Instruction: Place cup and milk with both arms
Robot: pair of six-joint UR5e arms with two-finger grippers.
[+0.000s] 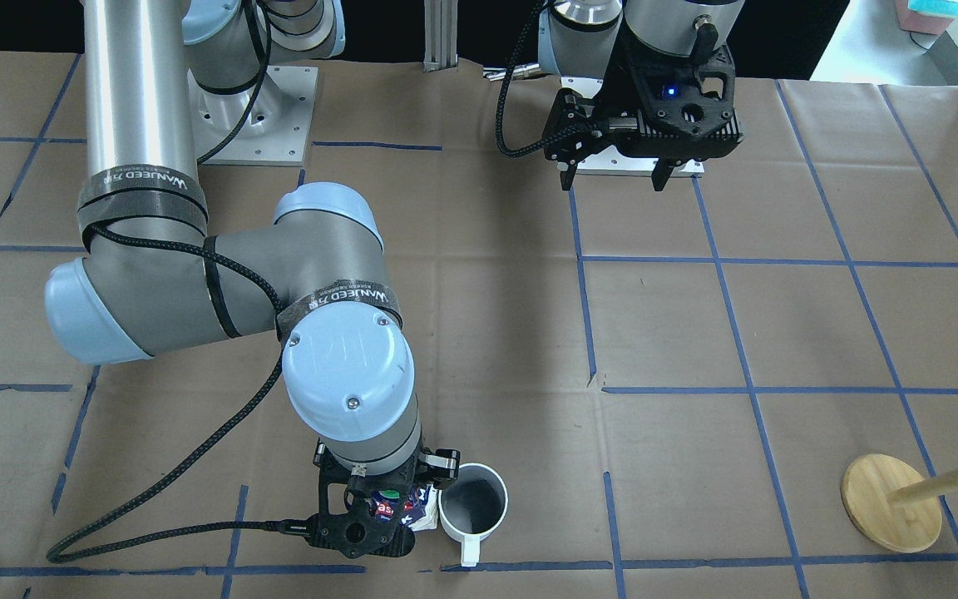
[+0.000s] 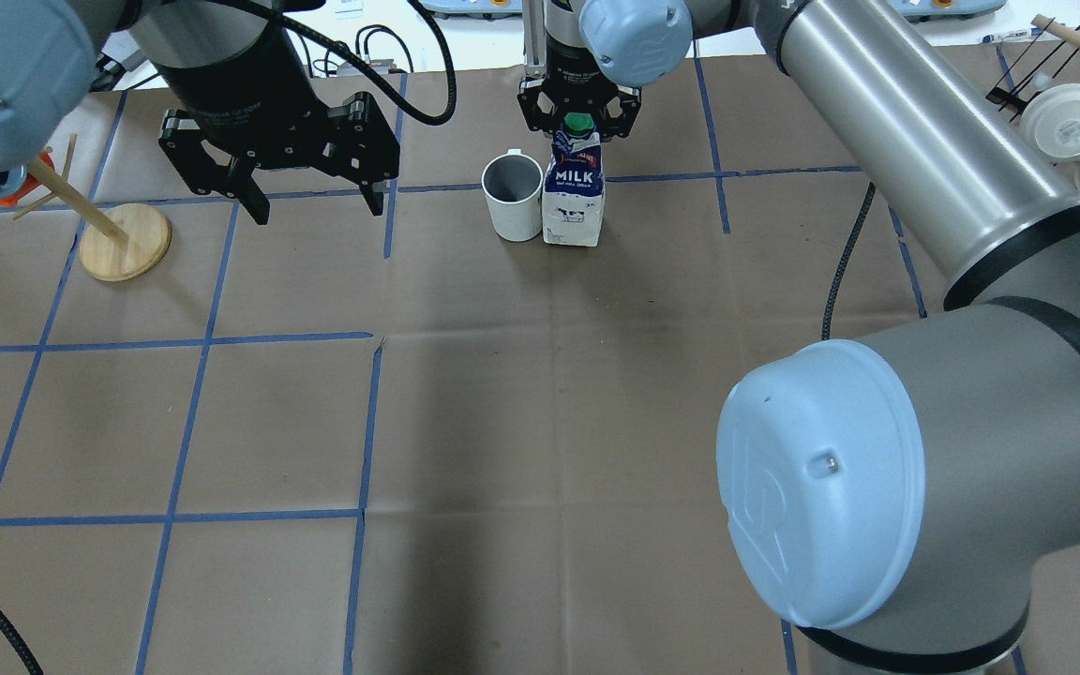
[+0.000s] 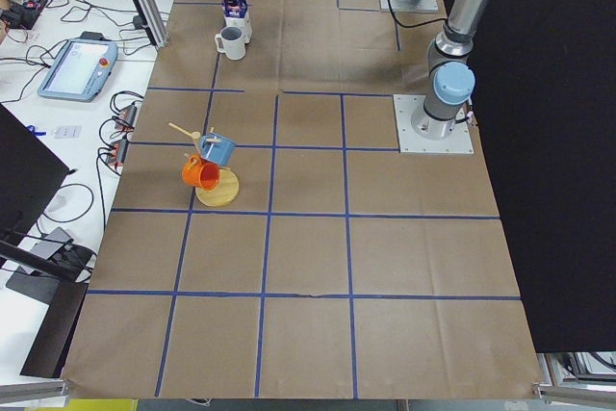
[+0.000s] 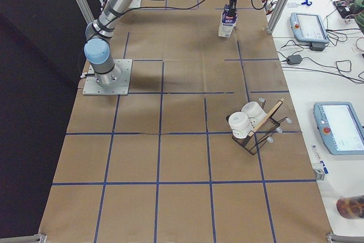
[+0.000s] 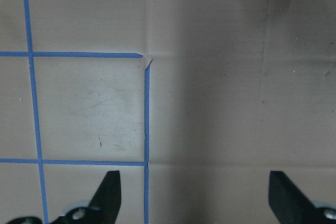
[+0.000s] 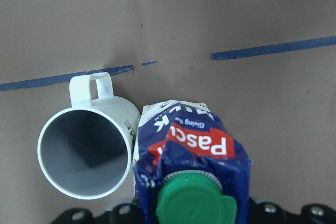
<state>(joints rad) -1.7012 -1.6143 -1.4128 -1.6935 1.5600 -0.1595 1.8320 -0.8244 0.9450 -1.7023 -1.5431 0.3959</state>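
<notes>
The white cup (image 2: pixel 514 197) stands upright on the table's far side with its handle pointing away from the robot. The milk carton (image 2: pixel 574 202) stands right beside it, and the two look as if they touch. My right gripper (image 2: pixel 578 105) is above the carton and opening around its crumpled top, just under the green cap (image 6: pixel 191 203). The right wrist view shows the cup (image 6: pixel 86 150) to the left of the carton (image 6: pixel 194 140). My left gripper (image 2: pixel 313 204) is open and empty. It hovers above the table to the left of the cup, well apart from it.
A wooden mug tree (image 2: pixel 125 242) stands at the far left of the overhead view and carries a blue mug (image 3: pixel 218 149) and an orange mug (image 3: pixel 200 173). A black rack with white cups (image 2: pixel 1070 122) sits at the far right. Blue tape lines grid the brown table cover.
</notes>
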